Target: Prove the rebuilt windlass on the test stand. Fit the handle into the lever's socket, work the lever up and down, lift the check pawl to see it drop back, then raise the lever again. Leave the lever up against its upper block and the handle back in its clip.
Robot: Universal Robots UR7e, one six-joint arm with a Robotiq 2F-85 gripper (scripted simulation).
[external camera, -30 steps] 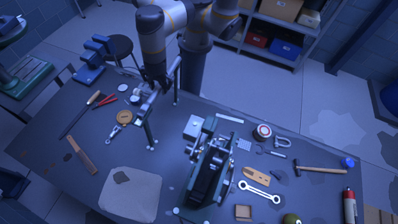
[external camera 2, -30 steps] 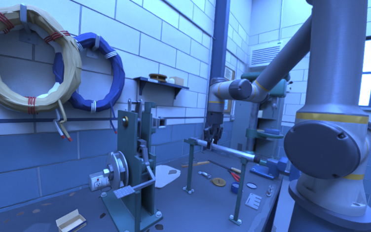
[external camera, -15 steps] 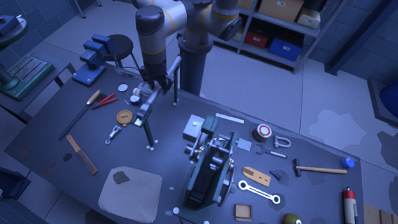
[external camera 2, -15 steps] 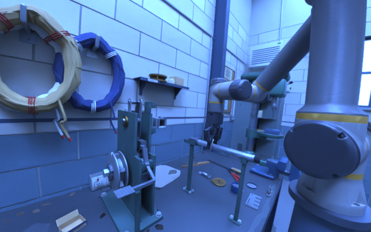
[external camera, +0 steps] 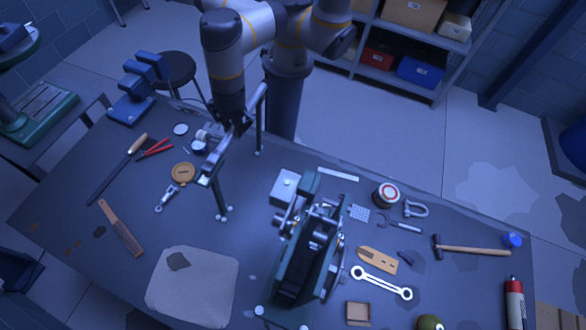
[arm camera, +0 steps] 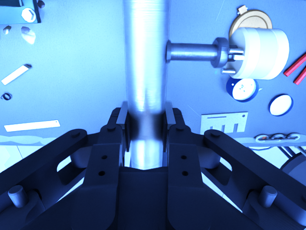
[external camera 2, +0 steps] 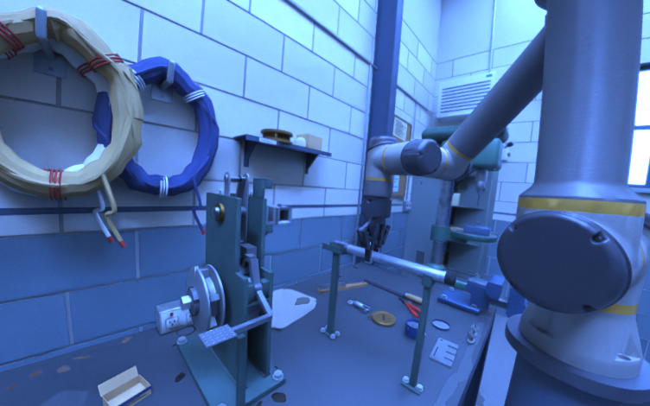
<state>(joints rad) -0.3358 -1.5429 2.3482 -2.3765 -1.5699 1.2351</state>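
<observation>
On the far left part of the bench, the silver handle (external camera 2: 390, 261) lies across its two-post clip stand (external camera: 219, 188), and my gripper (arm camera: 145, 118), coming down from above, is closed on the handle (arm camera: 145, 62) near its middle. The handle (external camera: 217, 153) has a dark grip at one end. The green windlass stand (external camera: 306, 245) sits mid-bench. Its lever socket (external camera 2: 283, 214) points out near the top of the frame (external camera 2: 239, 268), and a ratchet wheel (external camera 2: 206, 297) shows on its side. I cannot pick out the check pawl for certain.
The clip stand's posts (external camera 2: 330, 287) rise just under the arm. Loose tools lie around: red pliers (external camera: 154, 149), a file (external camera: 120, 233), a spanner (external camera: 380, 282), a hammer (external camera: 468, 249), a cloth (external camera: 193, 285). A blue vise (external camera: 139, 85) stands at the far corner.
</observation>
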